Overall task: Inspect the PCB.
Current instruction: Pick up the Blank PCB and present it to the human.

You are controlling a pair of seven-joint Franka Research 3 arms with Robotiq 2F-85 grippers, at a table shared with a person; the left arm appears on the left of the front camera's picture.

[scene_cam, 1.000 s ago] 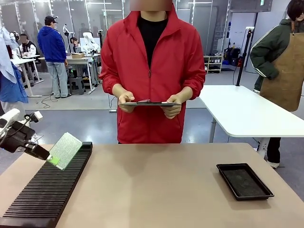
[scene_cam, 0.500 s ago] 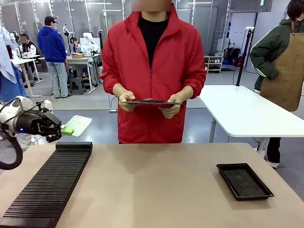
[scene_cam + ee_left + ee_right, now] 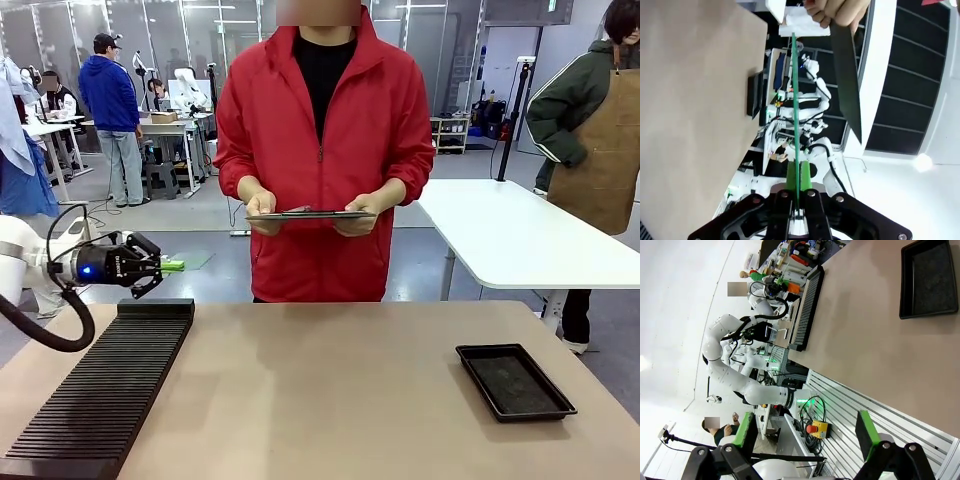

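Observation:
My left gripper [image 3: 172, 265] is shut on one end of the PCB [image 3: 196, 260]. It holds the board roughly level in the air above the far end of the black slotted rack [image 3: 100, 390], pointing toward the person. In the left wrist view the PCB [image 3: 796, 110] shows edge-on as a thin green line rising from between the shut fingertips of the left gripper [image 3: 799, 185]. The person stands behind the table holding a dark tablet [image 3: 312, 214] in both hands. My right gripper [image 3: 805, 435] stands open with nothing between its green pads, far off the table.
A shallow black tray [image 3: 515, 380] lies at the table's right side and is also in the right wrist view as the tray [image 3: 930, 280]. The brown table [image 3: 330, 380] is bare between rack and tray. A white table and other people stand behind.
The left gripper has lifted the PCB from the rack's far end, turned it from tilted upright to nearly level, and moved it up and to the right. The person stays in place with the tablet.

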